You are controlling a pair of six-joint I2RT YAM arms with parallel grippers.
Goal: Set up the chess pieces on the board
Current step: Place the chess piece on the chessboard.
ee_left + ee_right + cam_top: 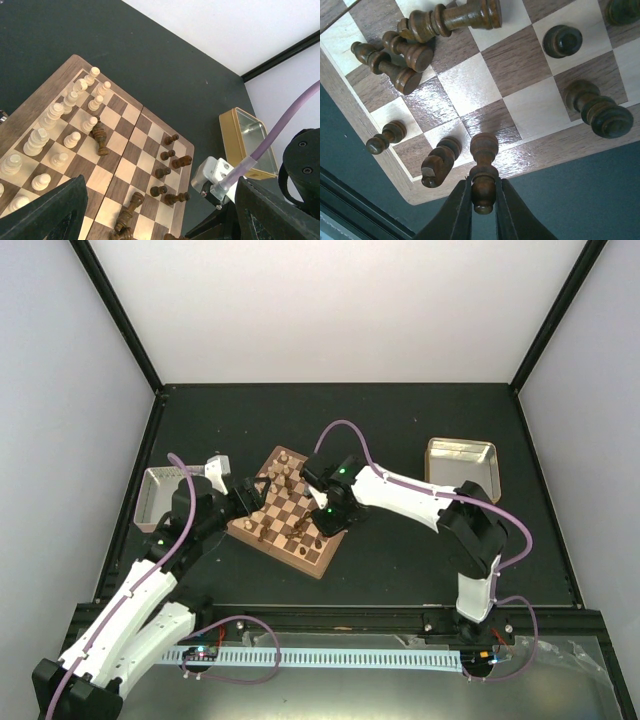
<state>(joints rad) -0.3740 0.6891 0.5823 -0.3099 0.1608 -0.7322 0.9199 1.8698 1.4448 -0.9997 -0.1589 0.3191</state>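
Note:
The chessboard (283,527) lies tilted on the dark table. Cream pieces (55,116) stand along its left side in the left wrist view. Dark pieces (170,164) stand near its right edge, and several dark ones lie on their sides (101,138). My right gripper (483,199) is shut on a dark bishop (483,170) and holds it over the board's edge (555,145), next to a dark knight (437,162). My left gripper (240,498) hovers open and empty over the board's left side; only its dark fingers (42,212) show at the frame's lower corners.
One metal tray (462,468) sits to the right of the board, another (158,495) to the left under my left arm. Fallen dark pieces (405,55) are clustered near the board's middle fold. Enclosure walls surround the table.

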